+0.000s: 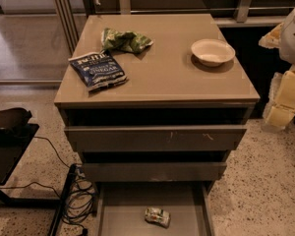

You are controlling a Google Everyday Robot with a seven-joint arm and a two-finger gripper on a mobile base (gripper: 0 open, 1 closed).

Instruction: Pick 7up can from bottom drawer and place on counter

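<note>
The 7up can (157,217) is small, dented and whitish with green marks. It lies on its side on the grey floor of the bottom drawer (123,205), which is pulled out at the bottom of the view. The counter (172,77) is the tan top of the drawer cabinet. My gripper (284,100) is at the right edge of the view, beside the cabinet well above counter height, well away from the can and above it. It holds nothing that I can see.
On the counter lie a dark blue chip bag (97,70), a wrinkly green chip bag (125,40) and a white bowl (212,51). The two upper drawers (155,137) are partly open above the bottom one. Cables (78,198) and a dark stand (10,141) are at the left.
</note>
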